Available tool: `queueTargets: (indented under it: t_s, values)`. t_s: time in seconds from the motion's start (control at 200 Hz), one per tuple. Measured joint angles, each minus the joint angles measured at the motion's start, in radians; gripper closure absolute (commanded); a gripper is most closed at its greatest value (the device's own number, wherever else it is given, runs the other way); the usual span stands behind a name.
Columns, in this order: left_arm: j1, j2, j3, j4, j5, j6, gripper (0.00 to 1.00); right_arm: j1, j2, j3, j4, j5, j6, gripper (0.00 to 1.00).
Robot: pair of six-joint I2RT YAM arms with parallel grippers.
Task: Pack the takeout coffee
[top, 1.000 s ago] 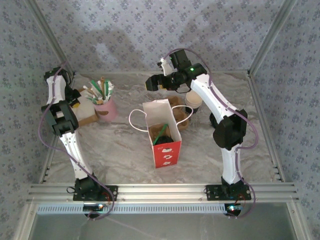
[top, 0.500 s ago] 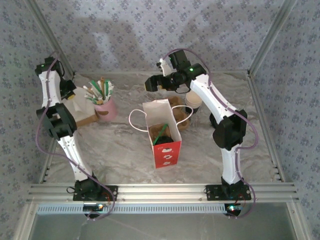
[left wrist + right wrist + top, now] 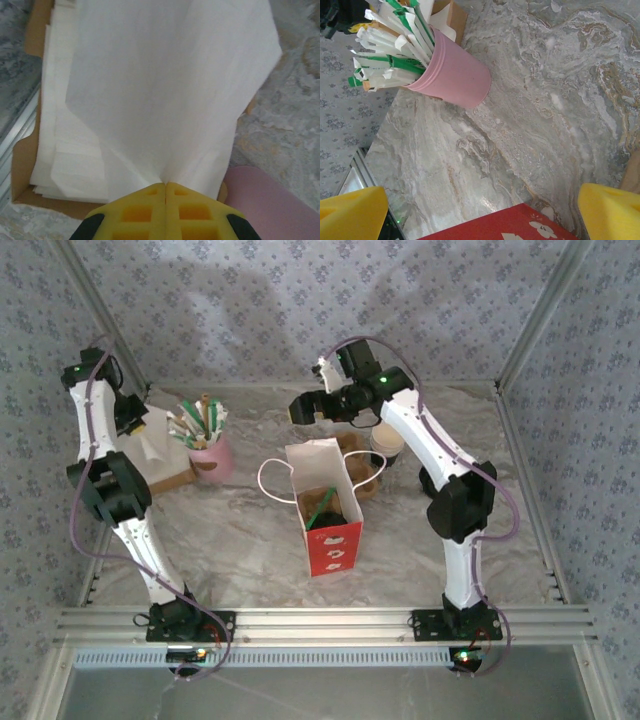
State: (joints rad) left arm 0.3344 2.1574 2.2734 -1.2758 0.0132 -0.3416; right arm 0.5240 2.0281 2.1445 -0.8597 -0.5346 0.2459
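Note:
The red paper bag [image 3: 330, 540] stands open mid-table, and the black takeout coffee cup [image 3: 335, 512] sits inside it beside a green straw. My right gripper [image 3: 303, 407] hovers open behind and above the bag; in its wrist view the yellow fingers [image 3: 350, 215] stand wide apart over the bag's red edge [image 3: 520, 227]. At the back left, my left gripper [image 3: 135, 418] is raised and shut on a white napkin [image 3: 150, 445]. The left wrist view has the yellow jaws [image 3: 165, 184] pinching that napkin [image 3: 165, 90], which hangs over the stack.
A cardboard box [image 3: 175, 475] of napkins [image 3: 55, 150] lies at the left. Next to it stands a pink cup [image 3: 212, 458] of wrapped straws [image 3: 385, 55]. A brown cup carrier [image 3: 362, 480] and a white-tan cup [image 3: 386, 445] sit behind the bag.
The left arm has risen and swung back toward the left wall, lifting the napkin off the stack. The right arm and the bag have not moved.

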Motion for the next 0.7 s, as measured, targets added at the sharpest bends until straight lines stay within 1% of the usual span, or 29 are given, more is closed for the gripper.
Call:
queueTargets:
  t_s: [0.21,0.385,0.495,0.6,0.7]
  values:
    - [0.0,-0.122,0.056,-0.008,0.001,0.0,1.0,0.0,-0.077,-0.035,0.008,0.0,0.001,0.0]
    - [0.0,-0.228,0.09,-0.021,0.017,-0.001,1.0,0.0,-0.155,-0.071,0.038,0.002,0.008,0.05]
    - [0.0,-0.277,0.13,-0.047,0.054,-0.007,1.0,0.0,-0.211,-0.104,0.064,0.003,0.012,0.07]
    - [-0.003,-0.309,0.187,-0.076,0.113,-0.01,1.0,0.0,-0.269,-0.146,0.092,-0.004,0.018,0.11]
    - [-0.01,-0.364,0.185,-0.079,0.174,-0.018,1.0,0.002,-0.323,-0.188,0.12,-0.011,0.019,0.12]
